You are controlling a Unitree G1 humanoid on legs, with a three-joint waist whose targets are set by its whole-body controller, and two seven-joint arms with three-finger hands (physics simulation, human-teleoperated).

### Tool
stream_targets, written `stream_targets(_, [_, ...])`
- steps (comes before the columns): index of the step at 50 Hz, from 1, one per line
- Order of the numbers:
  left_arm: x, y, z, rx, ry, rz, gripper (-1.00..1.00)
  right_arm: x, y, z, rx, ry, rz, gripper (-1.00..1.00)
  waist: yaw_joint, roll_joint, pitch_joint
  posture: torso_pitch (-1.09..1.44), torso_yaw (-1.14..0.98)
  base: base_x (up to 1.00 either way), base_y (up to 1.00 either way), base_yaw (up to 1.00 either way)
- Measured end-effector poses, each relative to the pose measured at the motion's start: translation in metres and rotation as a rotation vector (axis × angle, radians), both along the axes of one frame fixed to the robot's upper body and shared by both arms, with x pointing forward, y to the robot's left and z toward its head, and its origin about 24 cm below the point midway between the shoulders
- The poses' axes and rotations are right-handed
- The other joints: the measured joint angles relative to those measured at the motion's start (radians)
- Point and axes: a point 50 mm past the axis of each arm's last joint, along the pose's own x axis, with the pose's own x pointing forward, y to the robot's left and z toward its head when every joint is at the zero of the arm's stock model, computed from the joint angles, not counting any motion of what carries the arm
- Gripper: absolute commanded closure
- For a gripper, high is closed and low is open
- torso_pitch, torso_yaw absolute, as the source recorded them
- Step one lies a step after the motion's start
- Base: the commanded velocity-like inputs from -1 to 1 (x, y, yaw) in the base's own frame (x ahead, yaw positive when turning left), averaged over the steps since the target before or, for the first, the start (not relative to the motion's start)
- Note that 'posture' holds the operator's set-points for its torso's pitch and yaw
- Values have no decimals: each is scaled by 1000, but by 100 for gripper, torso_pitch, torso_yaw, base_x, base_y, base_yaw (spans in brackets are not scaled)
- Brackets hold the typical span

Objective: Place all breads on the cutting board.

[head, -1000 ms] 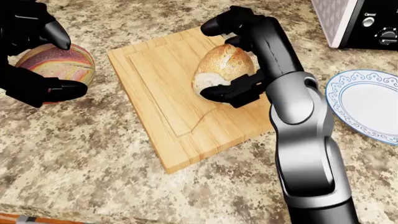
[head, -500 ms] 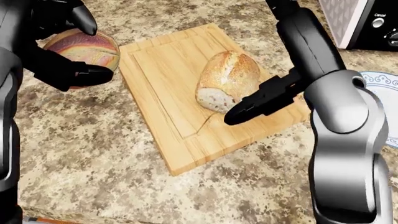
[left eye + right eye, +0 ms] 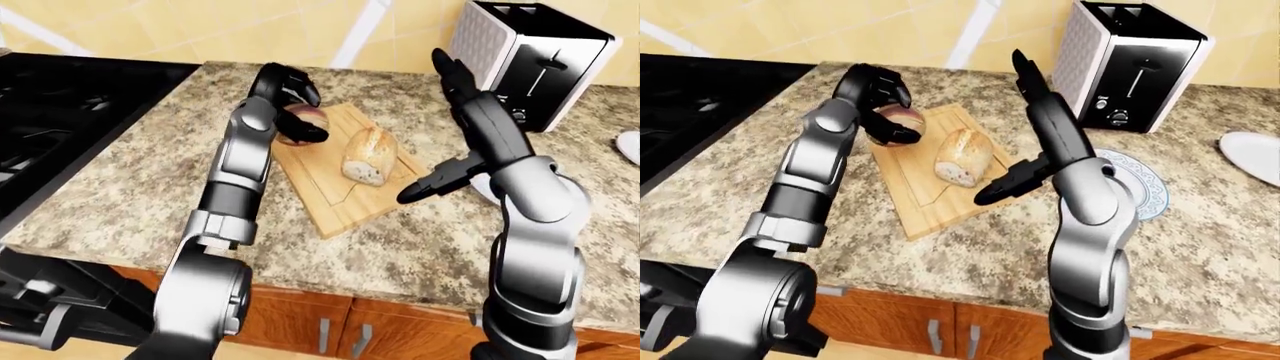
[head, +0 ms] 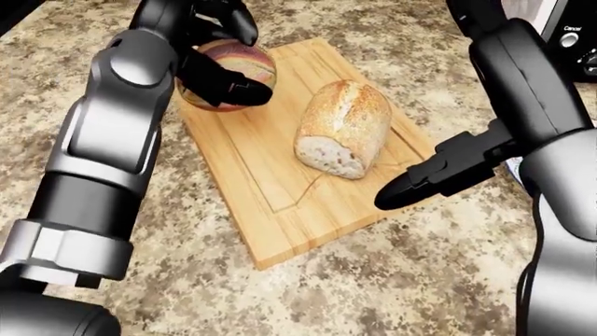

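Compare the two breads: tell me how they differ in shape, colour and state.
The round loaf is ball-shaped with pink and tan swirls; the crusty loaf is oblong, golden, with a pale end. The left hand grips the round loaf; the crusty loaf lies free on the cutting board.

Left hand (image 4: 213, 52) curled shut around a load — right hand (image 3: 452, 127) raised, fingers spread.

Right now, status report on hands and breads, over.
Left hand shut on round bread, at board corner. Right hand open, raised clear. Loaf on board. Nothing blocking.
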Motion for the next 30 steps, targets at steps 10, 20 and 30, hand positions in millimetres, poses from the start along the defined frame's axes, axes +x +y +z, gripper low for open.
stream_targets(10, [8,-16,-4,-9,-15,-3,65,0,0,-1,5,-4,1,-100,0,-1,-5,0,0,0,0,0])
stream_targets(20, [11,-29,-10,-1,-10,-21,51,-1,3,-3,3,0,16,-100,-2,-2,-4,0,0,0,0,0])
stream_targets(30, [12,-28,-24,18,6,-9,41,0,1,-10,4,13,14,-100,-4,-2,-4,0,0,0,0,0])
